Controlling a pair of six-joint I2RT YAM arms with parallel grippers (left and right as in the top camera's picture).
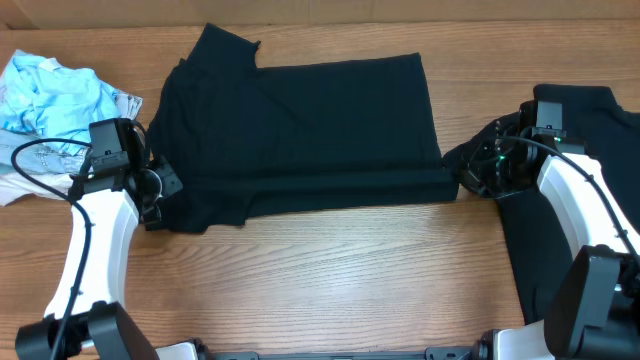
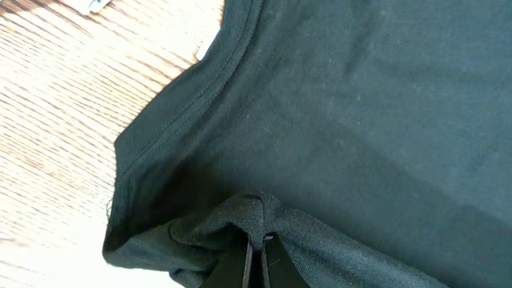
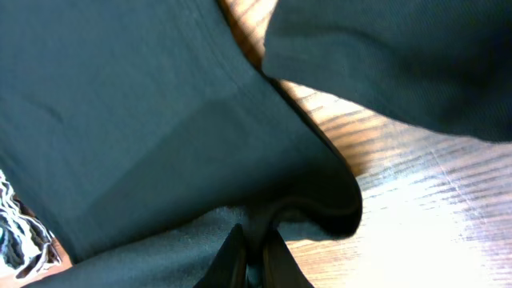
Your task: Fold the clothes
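A black T-shirt lies spread across the middle of the wooden table, with its near edge doubled over in a long fold. My left gripper is shut on the shirt's lower left corner. The left wrist view shows the fabric bunched up over the closed fingertips. My right gripper is shut on the fold's right end. In the right wrist view the cloth drapes over the pinched fingers. A second black T-shirt lies at the right, partly under my right arm.
A crumpled pile of light blue and white clothes sits at the far left, close to my left arm. Bare wood table runs along the front edge. The second shirt shows again at the top right of the right wrist view.
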